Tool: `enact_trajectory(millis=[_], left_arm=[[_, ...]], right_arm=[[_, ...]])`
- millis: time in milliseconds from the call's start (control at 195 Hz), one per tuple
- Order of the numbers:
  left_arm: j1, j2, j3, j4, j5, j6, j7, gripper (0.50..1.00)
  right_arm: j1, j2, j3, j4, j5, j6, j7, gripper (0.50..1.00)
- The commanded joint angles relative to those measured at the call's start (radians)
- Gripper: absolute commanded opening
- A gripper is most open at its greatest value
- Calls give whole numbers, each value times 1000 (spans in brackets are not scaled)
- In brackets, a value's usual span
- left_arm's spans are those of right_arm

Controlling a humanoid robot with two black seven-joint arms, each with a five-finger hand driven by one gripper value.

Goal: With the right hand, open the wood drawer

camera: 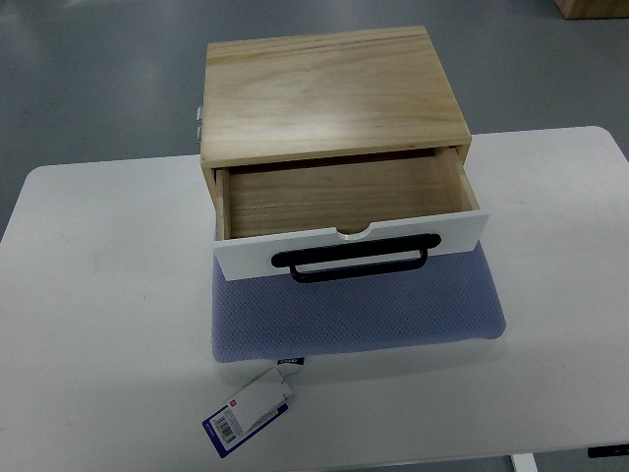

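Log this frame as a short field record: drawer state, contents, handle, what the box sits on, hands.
drawer: pulled out of the wood box, open
contents: nothing visible inside
handle: black bar on the white front panel
support: blue-grey pad on the white table
extra: tag lying by the pad's near edge
hands: neither in view

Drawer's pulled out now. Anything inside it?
The wood drawer stands open and the visible part holds nothing, only bare wood floor. Its back portion is still under the box top, so that part is hidden. No robot hand is in view.
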Motion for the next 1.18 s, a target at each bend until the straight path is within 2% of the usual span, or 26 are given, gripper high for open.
enact_trajectory(millis=[0,108,164,215,220,297,440,604,717,911,1178], left_arm=[[0,0,-1,0,0,0,0,1000],[0,0,-1,-2,0,0,0,1000],[0,0,-1,-2,0,0,0,1000],[0,0,-1,-2,0,0,0,1000],[0,0,-3,-2,0,0,0,1000],[0,0,-3,-2,0,0,0,1000],[0,0,-1,2,0,0,0,1000],[1,0,-1,0,0,0,0,1000],[1,0,-1,-2,0,0,0,1000],[1,0,-1,-2,0,0,0,1000],[1,0,-1,5,0,0,0,1000]], right_arm=[[-65,64,98,-107,0,3,10,946],[-157,122,148,-170,0,9,48,946],[-199,151,171,-181,0,9,78,946],[-199,151,171,-181,0,9,78,946],[-240,175,196,-187,0,12,99,946],[-297,209,217,-187,0,14,114,946],[-375,255,222,-186,0,83,121,946],[-410,300,223,-186,0,132,127,946],[-415,308,225,-186,0,132,136,946],[-427,321,225,-187,-2,131,190,946],[-430,335,263,-189,-2,129,197,946]])
